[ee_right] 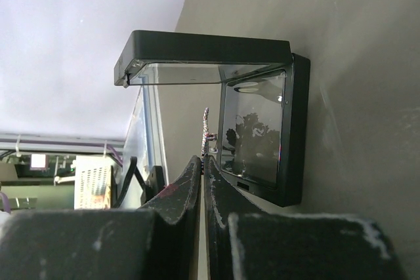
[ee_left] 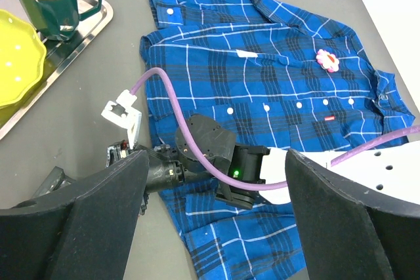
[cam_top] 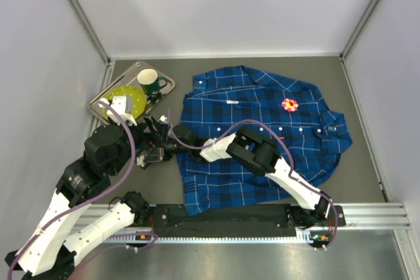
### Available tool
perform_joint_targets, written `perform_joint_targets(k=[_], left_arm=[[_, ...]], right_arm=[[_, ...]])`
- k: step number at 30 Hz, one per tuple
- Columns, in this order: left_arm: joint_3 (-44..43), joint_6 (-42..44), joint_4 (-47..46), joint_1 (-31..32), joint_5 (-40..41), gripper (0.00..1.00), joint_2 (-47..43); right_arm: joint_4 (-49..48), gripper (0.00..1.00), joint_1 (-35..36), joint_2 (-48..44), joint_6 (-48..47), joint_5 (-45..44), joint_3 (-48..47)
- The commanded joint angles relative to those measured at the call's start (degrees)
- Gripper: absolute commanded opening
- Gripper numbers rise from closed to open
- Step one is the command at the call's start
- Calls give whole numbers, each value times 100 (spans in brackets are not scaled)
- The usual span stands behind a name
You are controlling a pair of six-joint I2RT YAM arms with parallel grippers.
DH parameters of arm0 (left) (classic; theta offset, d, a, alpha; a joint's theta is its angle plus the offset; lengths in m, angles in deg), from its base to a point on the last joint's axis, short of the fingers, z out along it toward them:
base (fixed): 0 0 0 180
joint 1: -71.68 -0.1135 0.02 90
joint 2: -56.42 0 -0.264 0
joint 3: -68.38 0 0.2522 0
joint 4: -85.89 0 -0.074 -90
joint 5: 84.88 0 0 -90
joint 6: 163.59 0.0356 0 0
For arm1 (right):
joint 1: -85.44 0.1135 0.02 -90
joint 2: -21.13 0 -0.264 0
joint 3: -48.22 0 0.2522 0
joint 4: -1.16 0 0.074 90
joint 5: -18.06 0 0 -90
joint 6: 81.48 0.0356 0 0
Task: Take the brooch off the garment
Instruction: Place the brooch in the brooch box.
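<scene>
"Where is the garment lying?"

"The garment is lying spread flat over the middle and right of the tabletop, with its collar at the right and its hem at the left. Bare strips are showing along its far and right edges. A narrow gap is parting its left edge from the tray."

"And the brooch?"

"One brooch is sitting on the far right chest, with nothing crowding it, well apart from both arms."

"The jaws?"

"The left gripper is holding its jaws released, spread wide and grasping nothing. The right gripper is reaching left across the garment with its jaws clenched tight, just beside one small box whose lid is standing open."

"Anything else?"

"One tray, carrying one mug and one yellow plate."
</scene>
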Motion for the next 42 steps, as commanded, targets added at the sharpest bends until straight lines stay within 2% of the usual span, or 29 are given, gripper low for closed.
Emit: perform_joint_targets(k=[1,31,42], left_arm=[[48,-10,-165,-10,-53,89,15],[83,-10,-209,-9,-150,90,59],[92,-10,-201,-10,-176,90,59]], right_arm=[[-389,0,-27,99,92,104,-252],[-239,0,-185,328,162,112,-410],[-687,0,-229,187,241,200,-182]])
